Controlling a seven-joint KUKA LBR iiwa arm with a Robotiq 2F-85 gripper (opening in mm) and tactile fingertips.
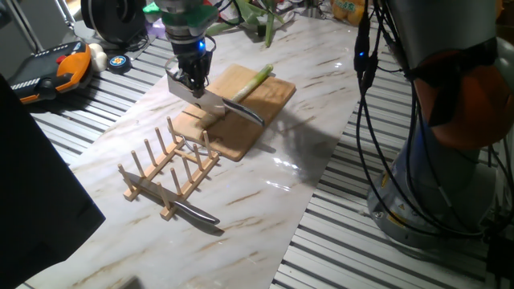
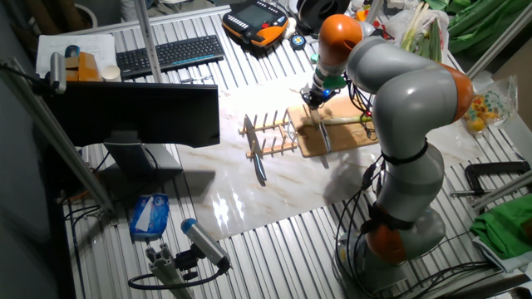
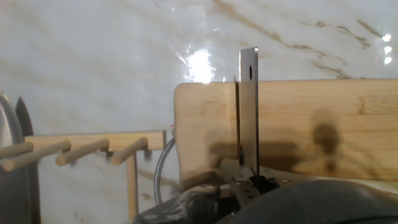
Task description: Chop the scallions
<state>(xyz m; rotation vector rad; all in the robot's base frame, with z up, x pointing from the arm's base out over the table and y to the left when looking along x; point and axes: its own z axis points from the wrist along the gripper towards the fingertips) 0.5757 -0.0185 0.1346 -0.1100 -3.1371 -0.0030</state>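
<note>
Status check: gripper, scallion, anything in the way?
Gripper shut on knife, blade over the board. Scallion whole on cutting board, uncut. Nothing in the way.

Lighting is bright and comes from overhead in all three views. Glare patches sit on the glossy marble table (image 1: 265, 172), strongest as a blown-out white spot in the hand view above the board (image 3: 298, 124). Soft shadows fall on the board beside the blade (image 3: 249, 106). The arm (image 2: 399, 83) casts a shadow across the table in one fixed view. The hand view is soft, its near foreground dark and out of focus. The fixed views are moderately sharp, with slight grain.
</note>
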